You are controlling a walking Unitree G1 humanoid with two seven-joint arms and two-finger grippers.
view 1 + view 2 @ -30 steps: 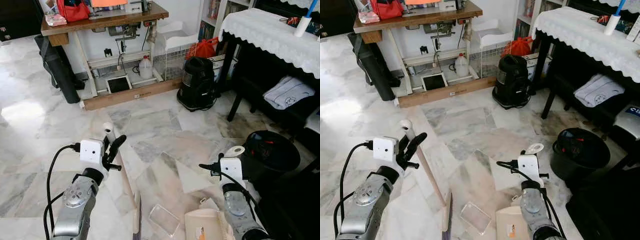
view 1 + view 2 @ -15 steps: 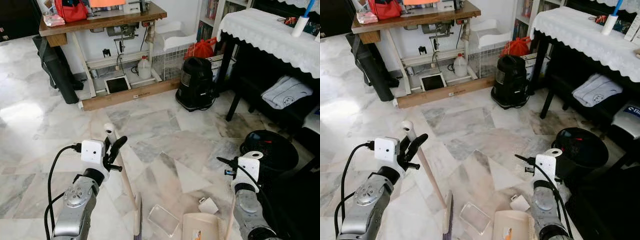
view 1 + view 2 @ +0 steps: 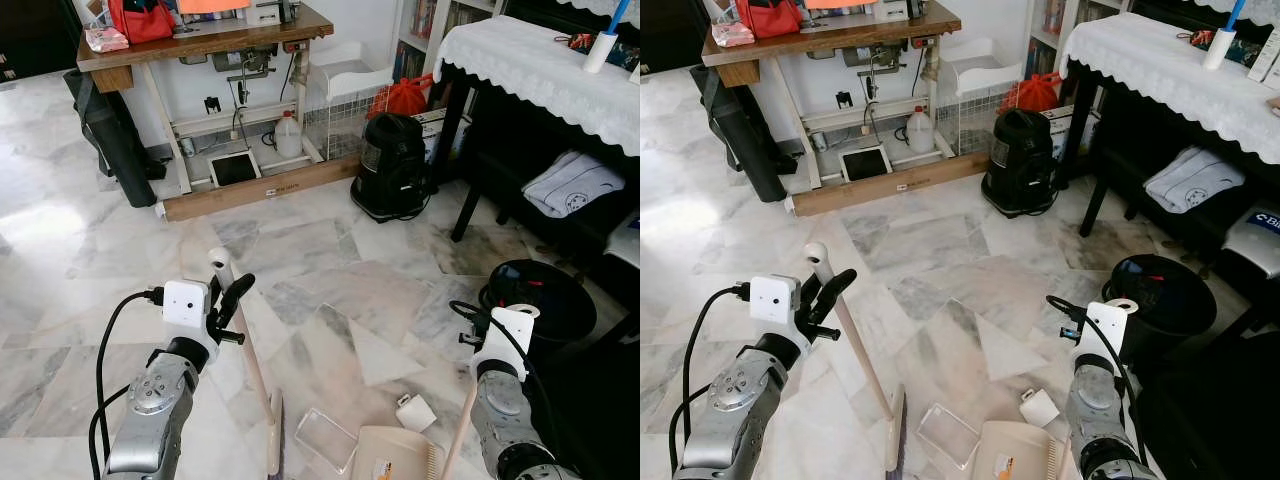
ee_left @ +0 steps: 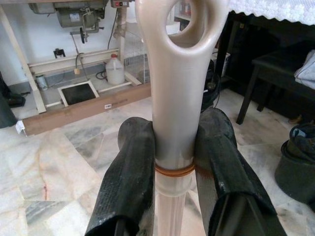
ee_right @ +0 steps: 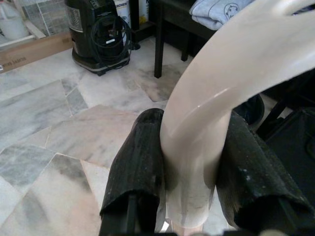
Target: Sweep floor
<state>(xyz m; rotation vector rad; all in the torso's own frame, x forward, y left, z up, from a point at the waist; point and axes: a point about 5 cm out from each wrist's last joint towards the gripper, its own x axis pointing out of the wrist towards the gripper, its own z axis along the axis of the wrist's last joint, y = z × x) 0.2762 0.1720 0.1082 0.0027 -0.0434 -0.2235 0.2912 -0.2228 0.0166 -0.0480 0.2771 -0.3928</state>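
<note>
Marble floor [image 3: 330, 270] is seen with a cream dustpan [image 3: 392, 457] resting near its close edge, the pan's handle [image 5: 216, 113] pinched by the right gripper [image 5: 189, 184]. Beside it, a broom [image 3: 245, 350] is clamped near its looped top by the left gripper [image 4: 172, 182], bristles down beside a clear plastic tray [image 3: 327, 440] and white scrap [image 3: 413, 412].

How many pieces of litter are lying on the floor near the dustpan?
2: a clear plastic tray between the broom and the dustpan, and a small white packet just beyond the dustpan. The arms may hide more.
</note>
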